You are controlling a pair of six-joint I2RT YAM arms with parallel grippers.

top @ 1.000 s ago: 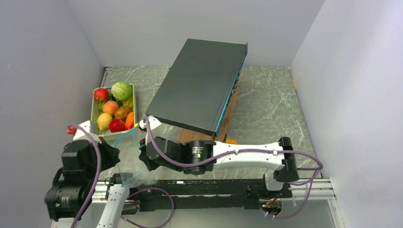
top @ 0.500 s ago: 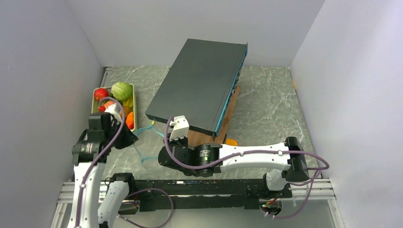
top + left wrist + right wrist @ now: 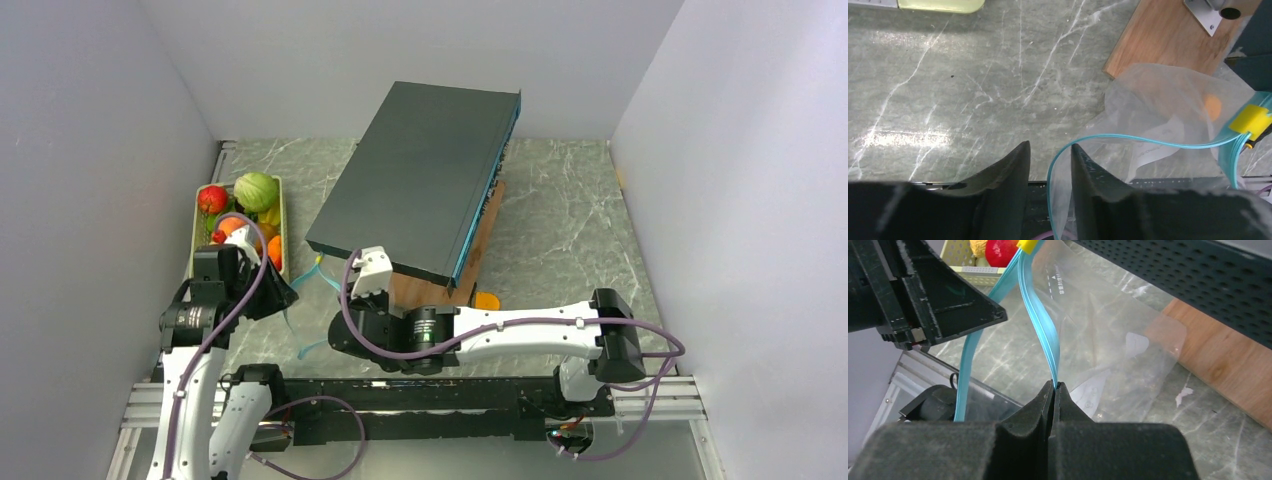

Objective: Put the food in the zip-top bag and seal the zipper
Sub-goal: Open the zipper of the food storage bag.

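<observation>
The clear zip-top bag (image 3: 312, 305) hangs between my two grippers, left of the wooden board. Its teal zipper (image 3: 1128, 141) carries a yellow slider (image 3: 1250, 121). My right gripper (image 3: 1054, 386) is shut on one side of the zipper (image 3: 1040, 315) and holds it up. My left gripper (image 3: 1050, 150) is open; the other side of the zipper runs between its jaws, close to the right finger (image 3: 1083, 165). The food (image 3: 245, 210) fills the yellow-green basket (image 3: 196, 245); a green ball (image 3: 256, 190) and a red apple (image 3: 211, 198) show. An orange piece (image 3: 487, 299) lies by the board.
A big dark slab (image 3: 420, 180) with a blue edge leans on a wooden board (image 3: 440, 292) mid-table. Grey walls close in on three sides. The metal rail (image 3: 450, 395) runs along the near edge.
My left arm came down near the basket and shifted slightly farther back. My right gripper moved right with the zipper, spreading the bag's mouth.
</observation>
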